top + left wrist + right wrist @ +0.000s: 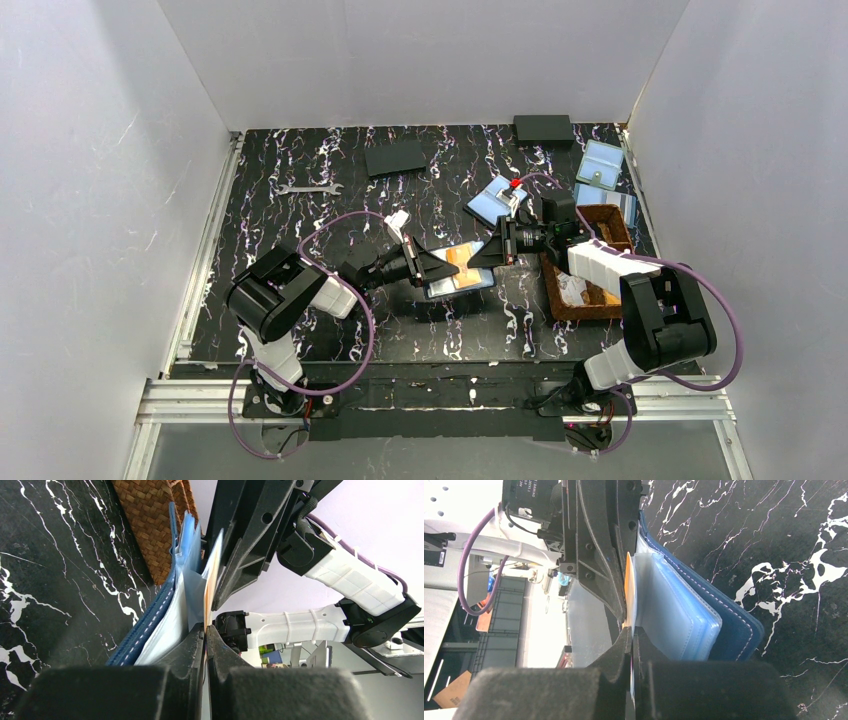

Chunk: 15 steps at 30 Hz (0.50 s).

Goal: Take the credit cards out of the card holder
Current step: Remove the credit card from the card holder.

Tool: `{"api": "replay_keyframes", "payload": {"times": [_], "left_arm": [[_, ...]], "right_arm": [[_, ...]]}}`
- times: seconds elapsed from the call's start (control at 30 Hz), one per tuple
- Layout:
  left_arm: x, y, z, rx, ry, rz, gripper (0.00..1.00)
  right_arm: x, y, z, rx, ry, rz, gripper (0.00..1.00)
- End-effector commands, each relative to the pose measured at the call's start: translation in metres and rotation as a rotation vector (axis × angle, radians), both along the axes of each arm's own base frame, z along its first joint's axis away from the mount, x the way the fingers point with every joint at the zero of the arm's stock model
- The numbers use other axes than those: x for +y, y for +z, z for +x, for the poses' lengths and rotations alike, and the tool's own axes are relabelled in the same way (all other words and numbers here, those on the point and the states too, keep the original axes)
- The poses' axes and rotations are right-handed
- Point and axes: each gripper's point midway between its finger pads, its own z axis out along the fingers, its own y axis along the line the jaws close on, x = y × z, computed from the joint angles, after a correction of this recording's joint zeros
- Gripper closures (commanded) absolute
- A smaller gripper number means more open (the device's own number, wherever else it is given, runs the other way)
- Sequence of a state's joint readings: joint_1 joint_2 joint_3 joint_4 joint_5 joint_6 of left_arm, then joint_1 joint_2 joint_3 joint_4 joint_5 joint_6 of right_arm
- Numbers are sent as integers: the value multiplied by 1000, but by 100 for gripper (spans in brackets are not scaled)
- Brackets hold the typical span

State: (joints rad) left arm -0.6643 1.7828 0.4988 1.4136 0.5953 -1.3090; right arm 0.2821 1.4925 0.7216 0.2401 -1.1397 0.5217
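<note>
Both arms meet at the open card holder [462,283] mid-counter [300,230].
Only the wrist views show the grips: left gripper [206,630] jaws pinched on the orange card [206,600], right gripper [632,632] jaws closed on the holder's pale pocket leaf. Overhead, the woven tray [550,295] holds something pale.

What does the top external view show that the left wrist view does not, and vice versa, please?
Only the top external view shows the silver wrench and the flat black rectangular pad. Only the left wrist view shows white stitching on the navy-blue bifold card holder and the left gripper shut on the orange-tan plastic card. Both show holder, card and brown woven tray.
</note>
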Motion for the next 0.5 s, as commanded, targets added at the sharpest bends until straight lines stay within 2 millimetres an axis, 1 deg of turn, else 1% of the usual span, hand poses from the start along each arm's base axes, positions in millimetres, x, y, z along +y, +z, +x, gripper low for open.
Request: {"api": "replay_keyframes", "payload": {"times": [0.0, 0.13, 0.23, 0.27, 0.33, 0.37, 0.4, 0.47], "left_arm": [[-2, 35, -3, -113, -29, -62, 100], [-1, 33, -3, -112, -32, -58, 100], [1, 32, -3, -115, -35, -54, 100], [1, 32, -3, -118, -35, -53, 100], [2, 31, -4, -119, -39, -50, 100], [3, 31, -4, -118, -41, -50, 100], [3, 30, -5, -118, -43, -49, 100], [4, 31, -6, -118, -46, -50, 94]], "right_arm": [[0, 8, -4, -53, 19, 19, 77], [0, 9, -4, -53, 24, 23, 76], [-1, 10, -5, -53, 26, 26, 79], [-1, 10, -5, -54, 29, 28, 81], [-1, 12, -6, -56, 38, 35, 93], [-1, 13, -7, -55, 42, 40, 96], [0, 14, -7, -56, 46, 44, 98], [0, 14, -8, -56, 49, 46, 99]]}}
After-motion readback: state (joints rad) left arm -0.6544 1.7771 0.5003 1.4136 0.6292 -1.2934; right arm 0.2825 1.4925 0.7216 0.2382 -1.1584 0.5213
